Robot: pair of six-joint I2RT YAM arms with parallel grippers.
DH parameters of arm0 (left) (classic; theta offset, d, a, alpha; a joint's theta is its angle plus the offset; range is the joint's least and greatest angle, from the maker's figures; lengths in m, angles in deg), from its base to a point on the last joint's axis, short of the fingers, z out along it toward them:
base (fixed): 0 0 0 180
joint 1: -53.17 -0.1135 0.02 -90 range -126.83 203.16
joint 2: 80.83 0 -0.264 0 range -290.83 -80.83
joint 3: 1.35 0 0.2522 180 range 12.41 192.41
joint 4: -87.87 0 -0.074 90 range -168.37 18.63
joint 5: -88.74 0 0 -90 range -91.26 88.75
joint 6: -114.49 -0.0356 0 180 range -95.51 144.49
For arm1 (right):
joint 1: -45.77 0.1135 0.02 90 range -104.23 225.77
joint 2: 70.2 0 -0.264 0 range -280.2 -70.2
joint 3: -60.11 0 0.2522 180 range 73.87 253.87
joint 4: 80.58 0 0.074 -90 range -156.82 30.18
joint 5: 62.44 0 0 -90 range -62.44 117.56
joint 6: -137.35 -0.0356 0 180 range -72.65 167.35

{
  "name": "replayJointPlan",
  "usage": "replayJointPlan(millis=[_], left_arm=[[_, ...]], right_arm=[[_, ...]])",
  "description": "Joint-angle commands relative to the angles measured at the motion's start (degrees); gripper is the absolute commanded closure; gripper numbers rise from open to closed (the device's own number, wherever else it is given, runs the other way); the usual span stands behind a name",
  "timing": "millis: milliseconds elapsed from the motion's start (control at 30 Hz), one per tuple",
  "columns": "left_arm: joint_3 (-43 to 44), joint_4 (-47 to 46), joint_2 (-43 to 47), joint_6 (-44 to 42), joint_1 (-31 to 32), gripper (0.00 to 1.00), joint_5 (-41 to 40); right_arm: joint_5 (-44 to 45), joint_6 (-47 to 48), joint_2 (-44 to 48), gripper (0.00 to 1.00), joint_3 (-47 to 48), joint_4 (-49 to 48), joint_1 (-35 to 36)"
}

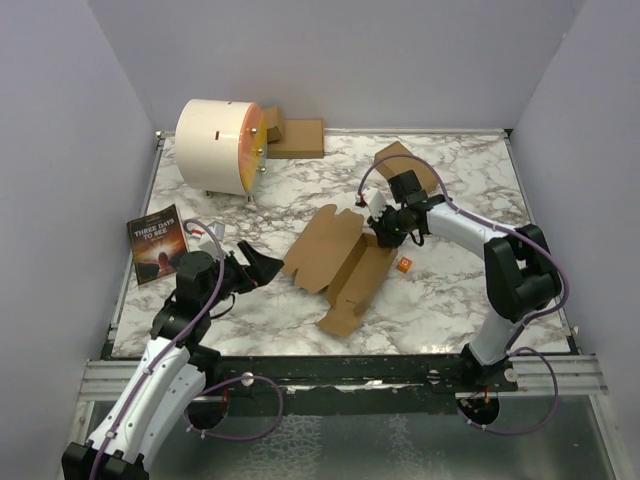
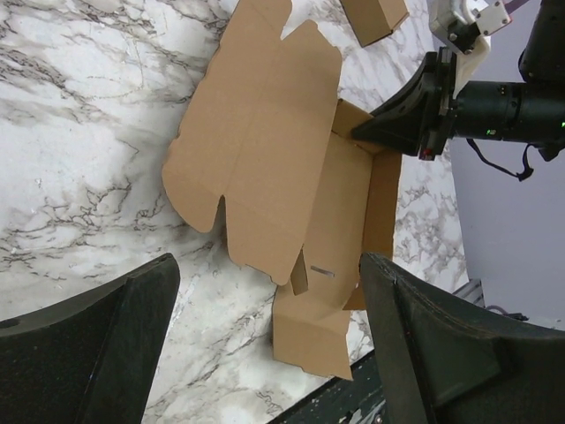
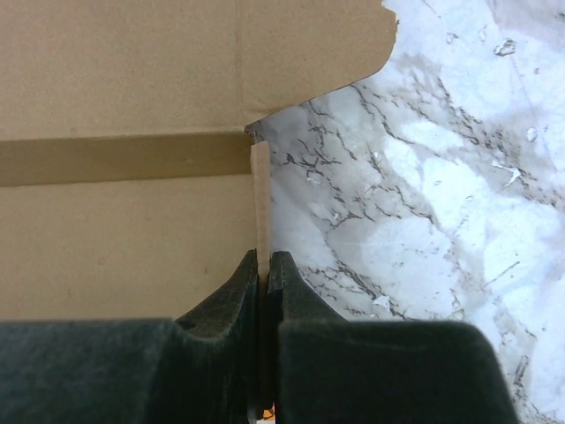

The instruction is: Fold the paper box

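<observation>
A flat brown cardboard box (image 1: 335, 262) lies partly folded in the middle of the marble table; it also shows in the left wrist view (image 2: 282, 177). My right gripper (image 1: 383, 232) is shut on the box's raised side flap (image 3: 261, 208), which stands upright on edge between its fingertips (image 3: 249, 274). The right gripper also shows in the left wrist view (image 2: 366, 132), at the box's far right edge. My left gripper (image 1: 262, 268) is open and empty, just left of the box, its two fingers (image 2: 97, 344) spread wide and pointing toward the box.
A white and yellow drum (image 1: 220, 146) stands at the back left with a small cardboard box (image 1: 296, 136) beside it. Another cardboard piece (image 1: 403, 160) lies at the back. A book (image 1: 158, 243) lies at the left edge. A small orange object (image 1: 405, 264) lies right of the box.
</observation>
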Motion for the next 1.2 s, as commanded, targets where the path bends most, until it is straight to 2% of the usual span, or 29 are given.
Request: replayJointPlan(millis=[0, 133, 300, 500, 667, 800, 933, 1033, 1167], left_arm=[[-1.2, -0.6, -0.1, 0.9, -0.2, 0.15, 1.9], [-2.6, -1.2, 0.9, 3.5, -0.1, 0.14, 1.8], [-7.9, -11.6, 1.4, 10.6, -0.1, 0.10, 4.2], [-10.1, -18.2, 0.7, 13.8, -0.1, 0.09, 3.1], [-12.4, -29.0, -2.8, 18.7, 0.3, 0.09, 3.4], [-11.1, -33.5, -7.0, 18.8, 2.1, 0.10, 1.5], [-9.7, -36.5, -12.8, 18.4, 5.2, 0.19, -2.4], [-8.1, -39.7, -17.8, 17.3, 8.5, 0.37, -5.9], [-3.6, -39.1, -23.8, 12.5, 13.0, 0.62, -10.4]], right_arm=[[-6.1, -2.1, 2.8, 0.99, -3.7, -4.2, 0.2], [-9.4, -4.5, 6.5, 0.99, -6.7, -8.9, 0.0], [-10.7, -7.2, 9.5, 0.99, -10.0, -13.3, -0.8], [-13.4, -9.1, 11.6, 0.99, -11.6, -15.4, -2.8], [-14.4, -9.6, 12.8, 0.99, -11.9, -16.0, -3.1], [-14.7, -9.8, 13.3, 0.99, -12.5, -16.7, -3.1], [-15.0, -10.1, 13.7, 0.99, -13.1, -17.6, -3.1], [-14.9, -10.3, 13.8, 0.99, -13.8, -18.5, -3.2], [-15.1, -10.0, 13.2, 0.99, -14.4, -19.0, -3.1]])
